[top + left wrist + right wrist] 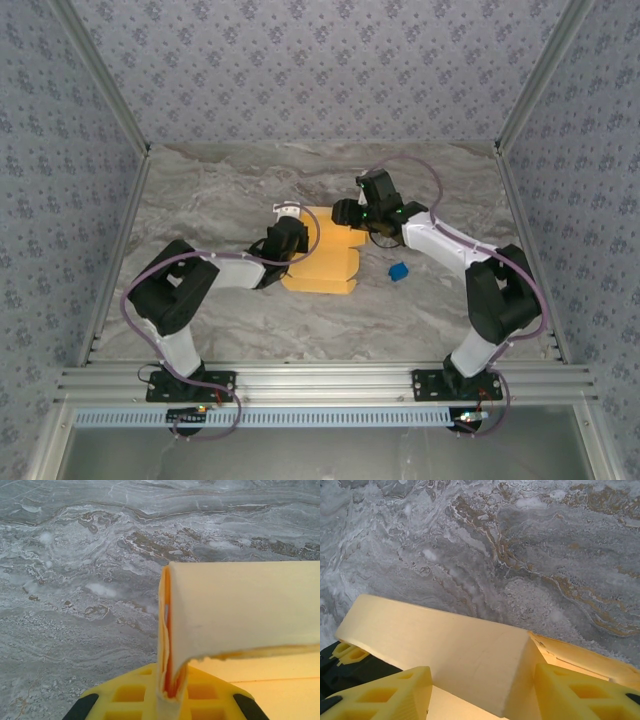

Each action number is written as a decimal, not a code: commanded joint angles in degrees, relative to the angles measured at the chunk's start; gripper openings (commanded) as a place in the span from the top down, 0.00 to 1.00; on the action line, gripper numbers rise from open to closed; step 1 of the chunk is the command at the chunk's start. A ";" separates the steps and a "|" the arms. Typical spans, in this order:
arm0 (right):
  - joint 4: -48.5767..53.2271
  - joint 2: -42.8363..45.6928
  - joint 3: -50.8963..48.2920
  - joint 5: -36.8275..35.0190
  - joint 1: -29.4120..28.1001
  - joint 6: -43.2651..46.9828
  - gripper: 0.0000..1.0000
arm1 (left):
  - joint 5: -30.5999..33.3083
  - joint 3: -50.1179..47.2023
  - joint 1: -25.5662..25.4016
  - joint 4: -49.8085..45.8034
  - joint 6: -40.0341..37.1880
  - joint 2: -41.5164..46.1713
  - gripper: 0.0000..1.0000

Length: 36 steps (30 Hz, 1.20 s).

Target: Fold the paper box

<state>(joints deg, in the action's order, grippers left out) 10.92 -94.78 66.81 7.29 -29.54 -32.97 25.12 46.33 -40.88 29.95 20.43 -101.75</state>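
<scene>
Two arms are bolted at the near edge of the desk [220, 330], one on each side. A little beyond them, about midway across the desk, lies one paper box [325, 268]. It is a yellow-orange cardboard sheet, partly folded, and its near end lies flat with a scalloped edge. To the right of the box and apart from it sits one small blue object [398, 271].

The left gripper [170, 692] reaches in at the box's left side. In the left wrist view its jaws are clamped together on a doubled flap of the box. The flap stands on edge between them and curls over to the right.

Farther back, the right gripper [482, 695] is at the box's far right corner. Its two yellow fingers [385, 692] stand apart with one raised pale flap lying between them. Whether they press it I cannot tell. Beyond both grippers the grey marbled surface runs on to the far edge.
</scene>
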 commanded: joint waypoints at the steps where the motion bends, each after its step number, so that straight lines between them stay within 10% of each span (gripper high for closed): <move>1: -0.43 -0.51 0.26 -0.46 -0.47 -2.64 0.45 | 0.65 0.08 -0.18 1.40 -0.03 1.74 0.95; 12: -9.93 -0.05 -3.80 -1.25 -0.29 -11.81 0.62 | 0.48 0.10 -0.20 1.14 -0.01 1.56 0.95; 23: -1.51 8.51 -7.67 -9.58 -1.47 0.25 0.36 | 2.33 0.34 -0.22 -0.62 -0.12 2.34 0.95; 36: -9.75 9.61 -19.95 -12.44 -8.79 2.75 0.30 | 1.12 0.46 -0.17 -3.23 2.25 5.25 0.95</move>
<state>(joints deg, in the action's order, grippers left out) 5.34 -83.46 48.49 -3.73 -38.44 -30.37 26.39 46.30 -40.88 27.44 21.37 -98.72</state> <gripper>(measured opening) 0.698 0.077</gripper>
